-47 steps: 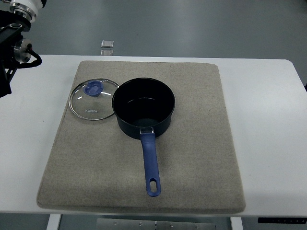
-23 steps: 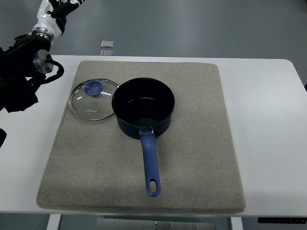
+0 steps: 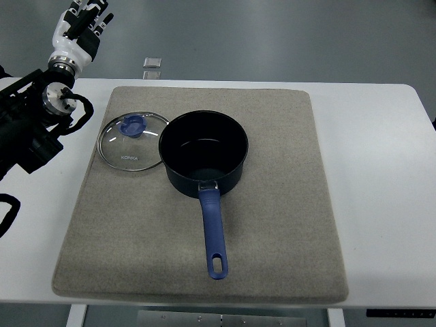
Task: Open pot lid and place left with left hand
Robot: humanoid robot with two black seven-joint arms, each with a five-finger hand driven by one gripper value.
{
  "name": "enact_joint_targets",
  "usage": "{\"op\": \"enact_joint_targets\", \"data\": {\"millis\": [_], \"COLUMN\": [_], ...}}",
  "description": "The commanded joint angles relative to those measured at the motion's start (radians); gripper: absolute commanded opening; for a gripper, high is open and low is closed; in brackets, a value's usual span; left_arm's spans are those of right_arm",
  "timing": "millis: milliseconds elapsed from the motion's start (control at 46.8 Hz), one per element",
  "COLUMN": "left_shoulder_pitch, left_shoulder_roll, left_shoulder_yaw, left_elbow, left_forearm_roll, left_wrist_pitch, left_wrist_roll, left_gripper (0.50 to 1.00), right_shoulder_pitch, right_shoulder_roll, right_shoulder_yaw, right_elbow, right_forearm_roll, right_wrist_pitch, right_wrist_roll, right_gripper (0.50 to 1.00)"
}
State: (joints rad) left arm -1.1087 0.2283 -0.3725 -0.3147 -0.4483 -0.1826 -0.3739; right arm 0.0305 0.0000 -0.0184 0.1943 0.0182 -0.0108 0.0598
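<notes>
Left hand is up at the far left corner, beyond the table's back edge, white fingers loosely spread and holding nothing. Its dark forearm runs down the left side of the picture over the white table, its black loop close beside the lid in this view.

And look where the glass lid sits: flat on the grey mat, blue knob up, just left of the dark saucepan, its rim touching or all but touching the pan wall. The pan stands uncovered, blue handle pointing toward the robot. Judging by that, the lid is off and placed left; what remains looks like clearing the arm away.

To do that well, the arm wants to stay high and outboard, keeping the cabling near the wrist off the lid's edge, since a nudge could slide the lid against the pan.

Hard to read: the hand is partly cut off by the top edge, so its fingertips are not all visible. The right hand is nowhere in view. Whether lid and pan truly touch I cannot settle from this angle. A small pale object lies on the floor past the table, too small to identify.
</notes>
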Motion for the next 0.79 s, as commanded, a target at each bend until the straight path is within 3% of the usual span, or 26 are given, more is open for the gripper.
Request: {"op": "enact_joint_targets", "data": {"millis": [0,256,769], "left_shoulder_pitch": [0.001,0.001,0.001], "left_shoulder_roll": [-0.009,-0.040,-0.150], "left_shoulder_yaw": [0.003,0.009,0.079], "left_elbow": [0.003,0.061,0.193], "left_forearm_roll": [0.002,0.014,0.177], "left_wrist_pitch": [0.002,0.002,0.043], "left_wrist_roll": [-0.002,-0.003,-0.005], "left_gripper": [0.896,0.921,0.913], "right_shoulder_pitch": [0.000,0.000,0.000], "right_shoulder_roll": [0.000,0.000,0.000], "right_shoulder_yaw": [0.000,0.000,0.000], "right_elbow": [0.000,-0.001,0.000], "right_forearm_roll": [0.000,0.000,0.000], "right_wrist_pitch": [0.000,0.000,0.000], "right_wrist_roll": [0.000,0.000,0.000], "right_gripper": [0.917,0.917,0.917]}}
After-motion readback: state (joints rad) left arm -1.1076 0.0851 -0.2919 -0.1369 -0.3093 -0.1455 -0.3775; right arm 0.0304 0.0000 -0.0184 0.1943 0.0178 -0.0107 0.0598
